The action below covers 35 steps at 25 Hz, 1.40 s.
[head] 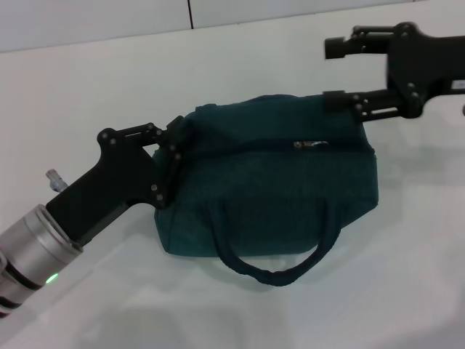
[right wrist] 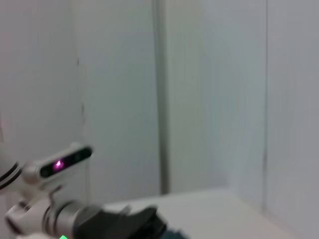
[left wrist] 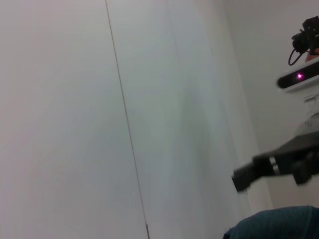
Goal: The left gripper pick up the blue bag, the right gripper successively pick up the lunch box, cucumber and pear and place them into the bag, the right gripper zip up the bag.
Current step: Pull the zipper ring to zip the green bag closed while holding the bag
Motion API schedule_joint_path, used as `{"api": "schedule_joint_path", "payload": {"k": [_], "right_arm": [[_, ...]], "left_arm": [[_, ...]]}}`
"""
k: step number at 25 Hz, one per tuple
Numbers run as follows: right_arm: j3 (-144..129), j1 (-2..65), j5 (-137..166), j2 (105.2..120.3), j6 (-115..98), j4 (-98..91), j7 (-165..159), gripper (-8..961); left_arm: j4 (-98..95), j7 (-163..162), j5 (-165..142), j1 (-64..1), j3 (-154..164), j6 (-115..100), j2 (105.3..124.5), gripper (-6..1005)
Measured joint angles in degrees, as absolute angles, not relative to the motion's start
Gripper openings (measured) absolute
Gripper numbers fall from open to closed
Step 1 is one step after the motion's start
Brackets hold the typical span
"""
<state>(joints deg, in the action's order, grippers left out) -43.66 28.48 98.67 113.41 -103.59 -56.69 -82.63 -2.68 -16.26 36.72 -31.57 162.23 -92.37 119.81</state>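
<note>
The blue bag [head: 276,196] lies on the white table [head: 87,87], its zipper pull [head: 311,145] near the right end of the top seam and the zip line looking closed. One handle [head: 272,275] hangs toward the front. My left gripper [head: 174,145] is shut on the bag's left end. My right gripper [head: 336,74] is open and empty, hovering just above the bag's top right corner. A corner of the bag shows in the left wrist view [left wrist: 279,224], with a right finger [left wrist: 249,174] above it. The lunch box, cucumber and pear are out of view.
A wall with a panel seam [head: 189,13] runs behind the table. The left arm's silver wrist [head: 29,251] comes in from the front left. The right wrist view shows the left arm [right wrist: 99,219] and its wrist camera [right wrist: 60,163].
</note>
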Motion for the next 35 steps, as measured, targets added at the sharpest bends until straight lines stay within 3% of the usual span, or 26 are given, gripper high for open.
{"api": "schedule_joint_path", "payload": {"k": [8,16,35], "right_arm": [[-43.9,26.4,99.3,112.62,-109.7,-57.3,-79.2,793],[-46.0,26.3,104.4,113.14,-110.0,-56.8,-79.1,791],[-45.5,28.4,111.5,111.05,-106.8,-54.6,-83.3,782]], "left_arm": [[-2.7,-16.3,36.7,-32.2,162.2,-92.1,119.79,58],[-2.7,-16.3,36.8,-32.4,162.2,-91.4,119.79,58],[-2.7,-16.3,36.7,-33.1,162.2,-91.0,119.89,55]]}}
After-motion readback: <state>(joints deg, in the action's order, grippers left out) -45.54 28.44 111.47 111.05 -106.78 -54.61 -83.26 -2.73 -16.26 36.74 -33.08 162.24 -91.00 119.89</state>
